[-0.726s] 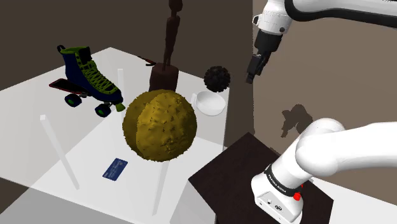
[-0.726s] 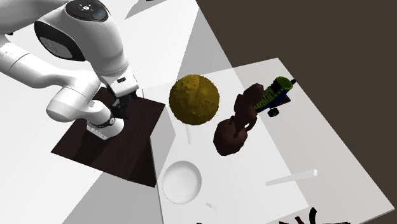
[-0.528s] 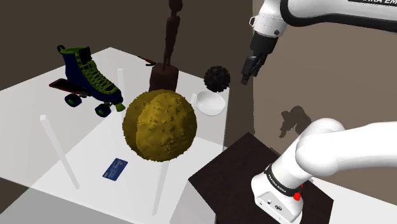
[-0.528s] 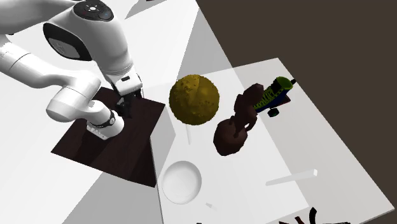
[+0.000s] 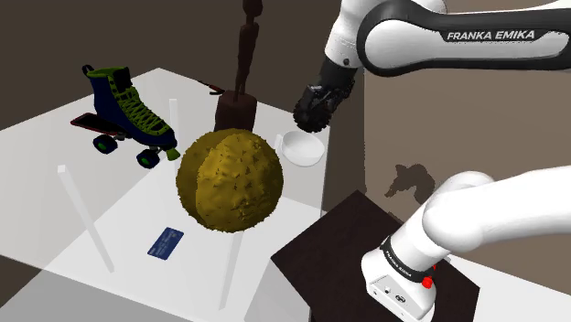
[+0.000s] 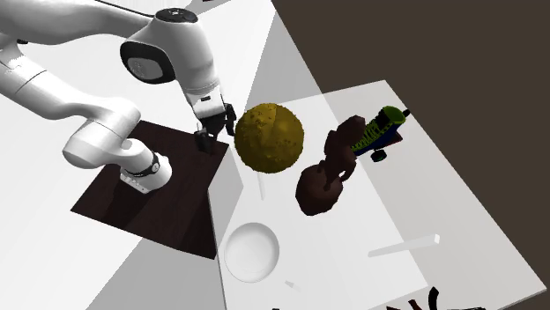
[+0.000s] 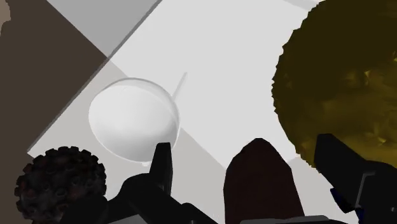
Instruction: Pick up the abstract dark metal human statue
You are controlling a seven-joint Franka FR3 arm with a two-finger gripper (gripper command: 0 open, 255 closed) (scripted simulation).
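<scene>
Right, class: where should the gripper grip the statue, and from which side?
Probably the statue's slim upright body, above its wider base, coming level from the bowl's side: it stands tall and thin, and the ball stands close beside it.

Home: roller skate point(image 5: 123, 112) on table point(image 5: 50, 151)

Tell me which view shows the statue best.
The shoulder view: the statue stands side-on, its slim upright figure and base clear. The second exterior view looks down on it, foreshortened into a brown lump. The wrist view catches one brown part.
</scene>
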